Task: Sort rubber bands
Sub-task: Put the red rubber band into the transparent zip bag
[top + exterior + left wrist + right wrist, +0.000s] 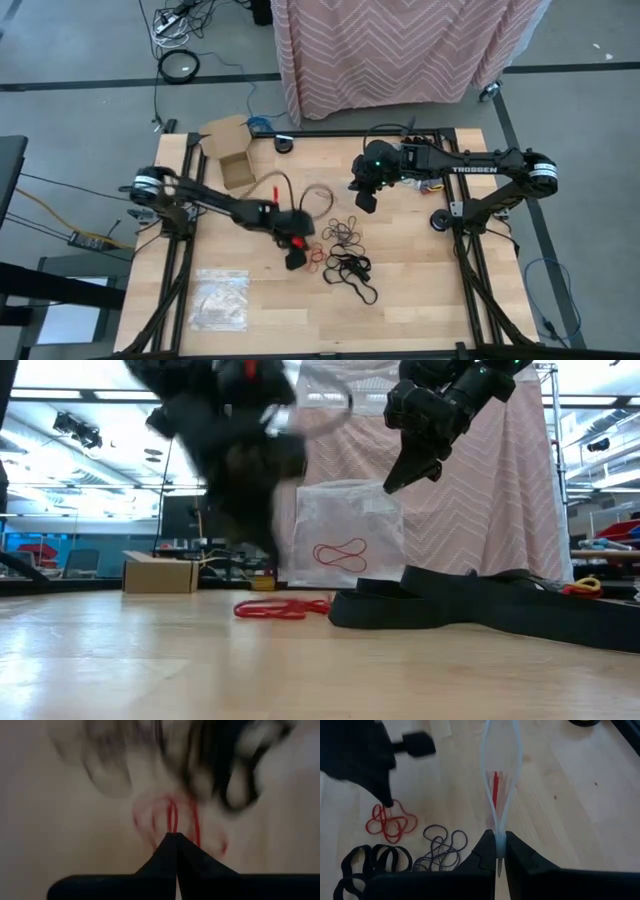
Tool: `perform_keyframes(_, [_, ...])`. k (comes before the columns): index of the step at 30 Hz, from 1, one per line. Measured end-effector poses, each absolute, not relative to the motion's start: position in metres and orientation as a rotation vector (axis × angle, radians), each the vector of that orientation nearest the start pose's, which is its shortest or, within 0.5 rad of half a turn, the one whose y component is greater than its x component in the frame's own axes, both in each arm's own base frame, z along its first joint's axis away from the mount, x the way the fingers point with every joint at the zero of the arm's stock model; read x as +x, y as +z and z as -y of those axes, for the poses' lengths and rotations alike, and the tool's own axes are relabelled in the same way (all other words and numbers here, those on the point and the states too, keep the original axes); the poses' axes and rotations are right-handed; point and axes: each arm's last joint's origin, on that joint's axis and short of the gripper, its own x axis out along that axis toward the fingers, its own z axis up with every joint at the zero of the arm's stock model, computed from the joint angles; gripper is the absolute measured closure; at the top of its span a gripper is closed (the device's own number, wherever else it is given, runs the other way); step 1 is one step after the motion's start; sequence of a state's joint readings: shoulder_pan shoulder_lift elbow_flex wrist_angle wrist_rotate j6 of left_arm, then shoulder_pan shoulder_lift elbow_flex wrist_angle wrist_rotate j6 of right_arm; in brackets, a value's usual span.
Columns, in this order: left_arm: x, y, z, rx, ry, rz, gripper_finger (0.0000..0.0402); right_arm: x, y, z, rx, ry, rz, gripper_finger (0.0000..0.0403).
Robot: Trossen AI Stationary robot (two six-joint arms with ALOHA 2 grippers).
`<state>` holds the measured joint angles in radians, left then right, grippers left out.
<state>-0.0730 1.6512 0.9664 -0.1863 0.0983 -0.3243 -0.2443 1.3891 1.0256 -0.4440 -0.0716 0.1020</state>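
A heap of red rubber bands (390, 822) lies on the wooden table, and my left gripper (387, 802) is shut at its left edge. Beside the heap lie thin dark bands (442, 847) and thick black bands (370, 860). My right gripper (500, 852) hangs above the middle of the table. It is shut on a clear plastic bag (345, 530), which hangs open below it with red bands (340, 553) inside. My left gripper comes down slanting from the table's left side, its tips at the red heap. In the blurred left wrist view two red strands (172, 820) run straight into the shut fingertips. The rest of the heap lies on the table. My right gripper pinches the rim of the bag's mouth (500, 840) between its two fingers, coming slanting down from the table's right side. The mouth gapes in a narrow loop beyond the fingers. The bag hangs below, with its bottom near the table.
A small cardboard box (232, 150) stands at the far left of the table. A flat clear bag (220, 300) lies near the front left. A dark ring (440, 220) lies by the right arm. A pink patterned cloth (400, 50) hangs beyond the far edge.
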Motion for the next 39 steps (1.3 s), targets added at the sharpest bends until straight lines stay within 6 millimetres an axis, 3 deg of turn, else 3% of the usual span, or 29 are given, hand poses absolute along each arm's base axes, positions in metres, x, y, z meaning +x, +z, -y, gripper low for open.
perform_keyframes(14, [0.335, 0.331, -0.025, 0.005, 0.052, -0.627, 0.0401, 0.282, 0.263, 0.068, 0.231, -0.208, -0.780, 0.0392])
perform_keyframes(21, [0.331, 0.377, -0.054, 0.134, 0.138, -0.528, 0.0401, 0.283, 0.264, 0.068, 0.238, -0.211, -0.769, 0.0392])
perform_keyframes(28, [0.326, 0.388, -0.076, 0.148, 0.178, -0.507, 0.0401, 0.284, 0.264, 0.069, 0.244, -0.213, -0.757, 0.0392])
perform_keyframes(39, [0.325, 0.386, -0.082, 0.160, 0.171, -0.526, 0.0401, 0.284, 0.264, 0.069, 0.244, -0.213, -0.757, 0.0392])
